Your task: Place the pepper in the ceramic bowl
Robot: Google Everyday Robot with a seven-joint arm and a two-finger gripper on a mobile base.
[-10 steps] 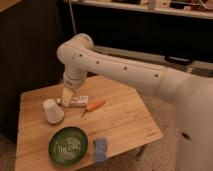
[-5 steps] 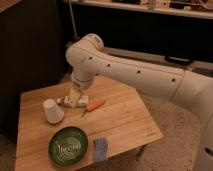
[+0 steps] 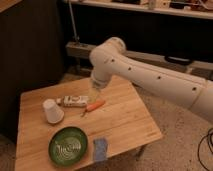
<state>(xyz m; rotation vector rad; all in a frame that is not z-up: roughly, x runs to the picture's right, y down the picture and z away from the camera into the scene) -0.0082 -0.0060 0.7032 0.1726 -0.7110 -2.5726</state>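
Note:
The pepper (image 3: 95, 105), small, slender and orange, lies on the wooden table (image 3: 125, 125) near its middle. The ceramic bowl (image 3: 68, 146), dark green with pale rings inside, sits near the table's front left and holds nothing. My gripper (image 3: 95, 95) hangs from the white arm directly over the pepper's right end, well above it. It holds nothing that I can see.
A white upturned cup (image 3: 52, 110) stands at the left. A white rectangular box (image 3: 74, 101) lies just left of the pepper. A small blue object (image 3: 100, 148) lies right of the bowl. A dark wall and a shelf are behind the table.
My gripper has moved to the right, from above the white box to above the pepper. The pepper, bowl, cup and box have not moved.

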